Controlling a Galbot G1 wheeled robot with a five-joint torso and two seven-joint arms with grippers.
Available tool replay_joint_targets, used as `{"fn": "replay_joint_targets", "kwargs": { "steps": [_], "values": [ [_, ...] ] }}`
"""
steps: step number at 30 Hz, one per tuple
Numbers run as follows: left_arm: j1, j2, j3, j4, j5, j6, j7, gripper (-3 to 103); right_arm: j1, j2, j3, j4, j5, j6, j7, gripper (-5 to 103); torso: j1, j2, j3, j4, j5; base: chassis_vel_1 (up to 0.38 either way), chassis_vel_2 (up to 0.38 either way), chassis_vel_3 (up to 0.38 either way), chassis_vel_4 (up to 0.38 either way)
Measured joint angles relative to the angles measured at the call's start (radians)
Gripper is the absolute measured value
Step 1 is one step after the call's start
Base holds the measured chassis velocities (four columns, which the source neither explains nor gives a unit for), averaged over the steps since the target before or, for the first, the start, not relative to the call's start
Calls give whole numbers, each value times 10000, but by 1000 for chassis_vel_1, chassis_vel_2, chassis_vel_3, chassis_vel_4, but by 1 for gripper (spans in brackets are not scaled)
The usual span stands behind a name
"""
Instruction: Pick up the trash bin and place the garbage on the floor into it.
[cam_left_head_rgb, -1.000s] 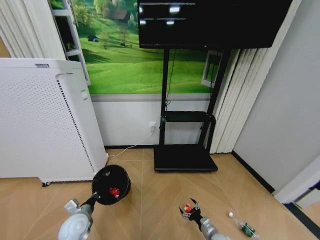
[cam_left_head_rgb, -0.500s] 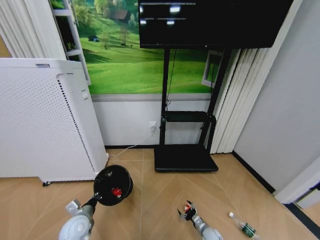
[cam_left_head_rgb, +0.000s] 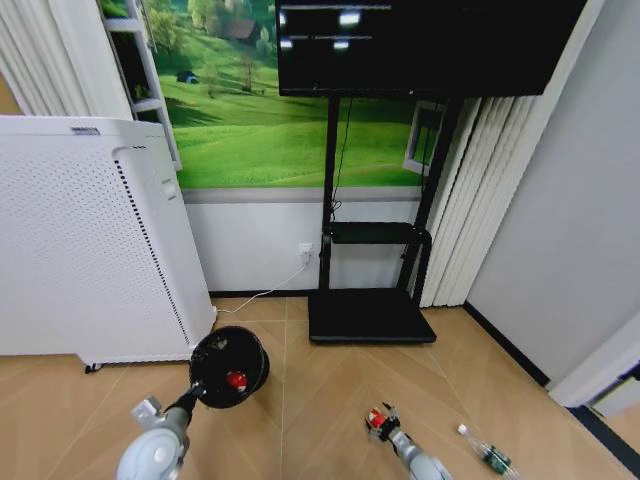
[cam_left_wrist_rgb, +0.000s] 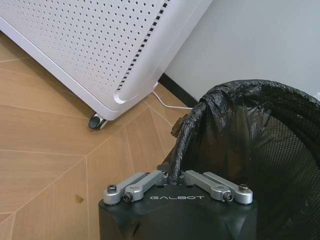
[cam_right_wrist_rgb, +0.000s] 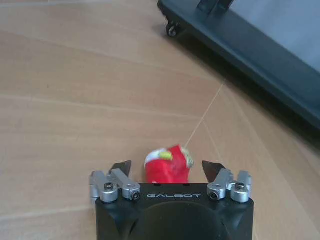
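The black mesh trash bin, lined with a black bag, hangs just above the floor, and a red piece of garbage lies inside it. My left gripper is shut on its rim, bag pinched between the fingers. In the right wrist view my right gripper is low over the floor and open. The crumpled red-and-white wrapper sits between its fingertips without touching them. In the head view the right gripper is at the wrapper. The small clear bottle lies to its right.
A tall white appliance on casters stands just left of the bin. The flat black TV-stand base lies ahead of the right gripper. A grey wall and a dark doorway strip close the right side.
The bin has shifted slightly to the right in the left gripper. The right gripper has come down around the wrapper.
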Motion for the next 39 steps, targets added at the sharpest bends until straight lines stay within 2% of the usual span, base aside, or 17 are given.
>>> {"fn": "replay_joint_targets", "kwargs": {
  "steps": [6, 8, 9, 11, 15, 16, 18, 24, 27, 28, 30, 35, 38, 39],
  "values": [
    [53, 21, -69, -2, -12, 0, 6, 1, 78, 77, 40, -224, -44, -3, -27, 59, 0, 0, 0, 2, 0, 0, 0, 0, 0],
    [57, 16, -69, -3, -12, 1, 7, 1, 88, 81, 37, -225, -44, -2, -41, 59, 0, 0, 0, 2, 0, 0, 0, 0, 0],
    [58, 5, -66, -11, -9, 1, 7, 1, 101, 81, 24, -218, -44, -3, -56, 48, 0, 0, 0, 2, 0, 0, 0, 0, 0],
    [57, 0, -58, -18, -7, 0, 8, 1, 105, 68, 18, -181, -34, -7, -62, 38, 0, 0, 0, 1, 0, 0, 0, 0, 0],
    [58, -3, -58, -18, -3, 1, 12, 1, 93, 22, 55, -126, -6, -4, -64, 35, 0, 0, 0, 2, 0, 0, 0, 0, 0],
    [65, -2, -58, -16, 9, 1, 32, 1, 43, -21, 131, -26, 46, 5, -83, 30, 0, 0, 0, 2, 1, 0, 0, 0, 0],
    [69, -2, -57, 3, 27, 0, 53, 1, -15, -54, 234, 84, 144, 47, -134, 30, 0, 0, 0, 1, 1, 0, 0, 0, 0],
    [71, 49, 71, 200, 186, 29, 200, 1, -658, -173, 1120, 1128, 529, 867, -468, 29, 0, 0, -1, 4, 1, 0, 0, 0, 0],
    [-32, 141, 331, 440, 179, 66, 255, 1, -1731, -468, 1714, 3199, 1630, 910, -628, 29, -1, 0, -2, 1, 0, 0, 0, 0, 0],
    [-32, 141, 331, 440, 179, 66, 255, 1, -1731, -468, 1714, 3199, 1630, 910, -628, 29, -1, 0, -2, 1, 0, 0, 0, 0, 0],
    [-141, 257, 639, 657, 122, 100, 263, 1, -2560, -789, 2123, 4733, 2605, 917, -745, 29, -1, 0, -2, 0, 1, 0, 0, 0, 0],
    [-252, 391, 945, 841, 103, 168, 389, 1, -3321, -1337, 2372, 6335, 3104, 839, -806, 29, 0, 0, -2, -8, 2, 0, 0, 0, 0],
    [-308, 489, 1373, 1025, 299, 351, 660, 1, -3854, -2140, 2089, 8613, 3684, 636, -1278, 29, 0, 1, -2, 8, 0, 0, 0, 0, 0],
    [-308, 489, 1373, 1025, 299, 351, 660, 1, -3854, -2140, 2089, 8613, 3684, 636, -1278, 29, 0, 1, -2, 8, 0, 0, 0, 0, 0]
  ]
}}
